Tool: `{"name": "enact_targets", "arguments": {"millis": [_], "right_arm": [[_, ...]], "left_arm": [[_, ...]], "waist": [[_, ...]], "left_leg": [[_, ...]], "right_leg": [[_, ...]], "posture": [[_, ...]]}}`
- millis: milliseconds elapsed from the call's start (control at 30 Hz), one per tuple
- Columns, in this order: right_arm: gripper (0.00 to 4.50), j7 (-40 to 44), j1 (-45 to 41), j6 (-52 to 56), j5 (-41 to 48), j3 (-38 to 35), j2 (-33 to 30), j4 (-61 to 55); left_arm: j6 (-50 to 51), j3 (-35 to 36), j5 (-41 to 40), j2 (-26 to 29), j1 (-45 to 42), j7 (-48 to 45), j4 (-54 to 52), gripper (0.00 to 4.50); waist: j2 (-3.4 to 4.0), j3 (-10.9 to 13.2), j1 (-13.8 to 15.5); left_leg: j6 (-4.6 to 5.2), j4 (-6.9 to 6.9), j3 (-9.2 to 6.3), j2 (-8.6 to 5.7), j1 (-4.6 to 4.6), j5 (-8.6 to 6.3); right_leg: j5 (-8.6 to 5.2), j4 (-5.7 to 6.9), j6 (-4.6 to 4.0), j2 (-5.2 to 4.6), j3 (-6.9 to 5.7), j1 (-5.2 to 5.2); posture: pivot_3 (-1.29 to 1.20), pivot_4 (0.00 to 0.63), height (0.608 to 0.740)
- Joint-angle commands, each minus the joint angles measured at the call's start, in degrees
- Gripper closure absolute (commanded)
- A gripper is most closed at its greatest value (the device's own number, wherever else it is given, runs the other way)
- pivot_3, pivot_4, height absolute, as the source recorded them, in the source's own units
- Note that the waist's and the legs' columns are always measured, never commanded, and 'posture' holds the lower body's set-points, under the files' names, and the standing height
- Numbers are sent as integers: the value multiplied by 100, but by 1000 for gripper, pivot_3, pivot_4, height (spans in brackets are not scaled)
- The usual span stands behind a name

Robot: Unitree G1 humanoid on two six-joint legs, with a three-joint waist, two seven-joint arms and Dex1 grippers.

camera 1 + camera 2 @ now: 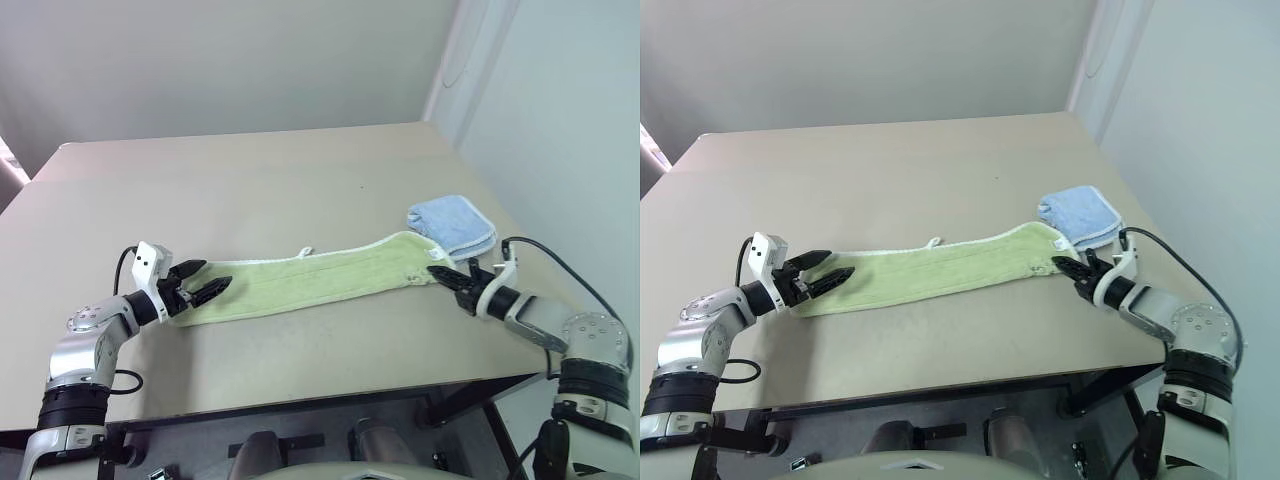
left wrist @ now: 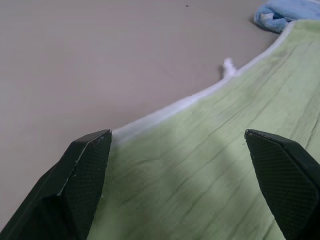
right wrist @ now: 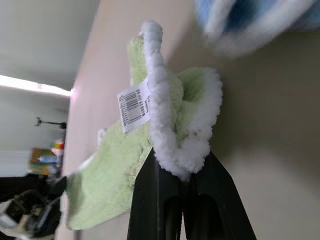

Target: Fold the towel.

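The towel (image 1: 310,280), light green with a white trimmed edge, lies stretched in a long strip across the near part of the table (image 1: 250,190). A small white loop (image 1: 305,252) sticks out of its far edge. My left gripper (image 1: 205,282) is open at the towel's left end, with its fingers (image 2: 87,165) spread over the cloth (image 2: 215,165) and closed on nothing. My right gripper (image 1: 440,273) is shut on the towel's right end. In the right wrist view the white-trimmed corner (image 3: 175,125) bunches up between the pinched fingers (image 3: 150,200), with a barcode label (image 3: 134,106) beside it.
A smaller light blue towel (image 1: 452,225) lies folded just beyond the green towel's right end, close to the table's right edge (image 1: 500,215). The table's front edge (image 1: 330,395) runs just below both grippers.
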Motion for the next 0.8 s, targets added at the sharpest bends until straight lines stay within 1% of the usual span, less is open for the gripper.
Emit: {"name": "enact_targets", "arguments": {"millis": [33,133,200,267,300,367,433,500,600,733,800], "right_arm": [[4474,459,-293,315,282,83,-137,-813],[4474,867,-383,528,331,428,-212,-1605],[4474,1389,-336,425,156,859,-354,-2277],[4474,1903,-275,163,-136,1327,-521,-2837],[4474,2084,-273,58,-279,1524,-581,-2983],[4474,2398,-328,-239,-787,2142,-712,-3239],[4474,2577,-433,-441,-1188,2635,-716,-3267],[4474,2745,-546,-634,-1482,2955,-633,-3174],[4474,2868,-832,-949,-2049,3433,-449,-2789],[4474,2856,-1272,-1040,-2725,3998,-113,-2152],[4474,2941,-1365,-1245,-3269,4547,-91,-2004]], "left_arm": [[-104,138,-11,111,-149,4,-5,0],[-116,167,-8,131,-196,25,54,0],[-147,179,10,145,-198,44,78,0],[-160,192,11,161,-162,58,36,0],[-150,207,-5,168,-138,57,0,0],[-134,253,-34,178,-96,77,-45,0],[-139,270,-33,187,-58,95,-57,0],[-148,272,-36,193,-20,111,-81,0],[-127,306,-67,197,30,151,-156,0],[-136,340,-71,189,116,201,-228,0],[-131,363,-76,170,188,230,-299,0]], "waist": [[5,3,-1],[10,6,2],[10,6,14],[8,5,39],[8,6,46],[5,5,53],[2,5,54],[2,5,52],[2,5,41],[2,5,48],[2,5,51]], "left_leg": [[0,0,0,2,1,0],[0,1,-1,8,2,0],[0,1,-3,13,3,0],[0,-1,-4,13,2,0],[0,-2,-4,13,0,0],[0,-2,-2,13,-5,0],[-1,-1,-1,12,-7,-1],[-1,0,0,12,-7,-1],[-1,0,0,12,-7,-1],[-1,-1,0,12,-8,-1],[-1,-1,0,12,-21,0]], "right_leg": [[0,7,-1,3,1,-3],[0,17,-2,15,8,-11],[0,18,-3,20,8,-11],[-1,15,-4,20,8,-12],[-1,13,-4,20,8,-13],[-1,10,-4,17,8,-16],[-1,9,-4,16,8,-19],[0,9,-5,15,8,-20],[1,12,-6,15,8,-24],[2,15,-9,16,8,-28],[3,16,-9,17,7,-38]], "posture": [[0,0,740],[0,0,740],[0,0,740],[0,0,740],[0,0,740],[0,0,740],[0,0,740],[0,0,740],[0,0,740],[0,0,740],[0,0,740]]}}
